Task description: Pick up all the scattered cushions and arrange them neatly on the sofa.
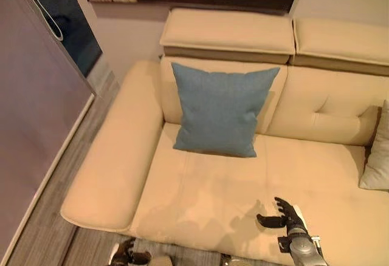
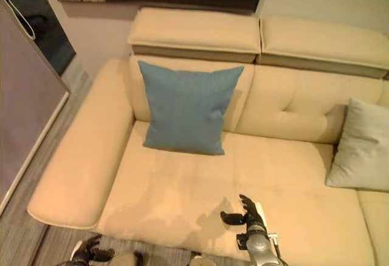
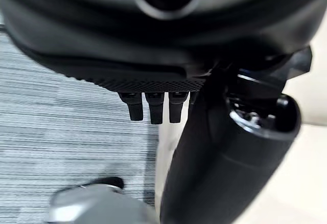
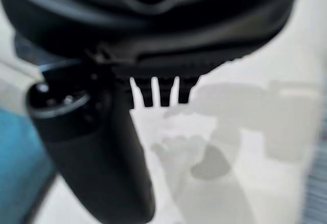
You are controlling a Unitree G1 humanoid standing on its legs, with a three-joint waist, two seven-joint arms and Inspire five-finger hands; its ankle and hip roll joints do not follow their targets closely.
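Blue cushion (image 1: 221, 109) upright against sofa (image 1: 109, 169) back; right hand (image 1: 284, 215) spread, empty, above front edge.

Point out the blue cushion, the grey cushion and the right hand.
blue cushion (image 1: 220, 109), left eye view, middle of its face.
grey cushion (image 2: 363, 147), right eye view, middle of its face.
right hand (image 2: 249, 213), right eye view, its palm.

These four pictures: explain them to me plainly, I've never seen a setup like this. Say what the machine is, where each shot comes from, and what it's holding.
A two-legged humanoid robot stands before a beige sofa. The two wide pictures come from its head camera, looking down. A blue cushion leans upright against the backrest; a grey cushion leans further right. The two close pictures come from wrist cameras, looking along each dark hand. The right hand hangs open over the seat, holding nothing. The left hand is low by the sofa's front edge, over grey floor, also empty.
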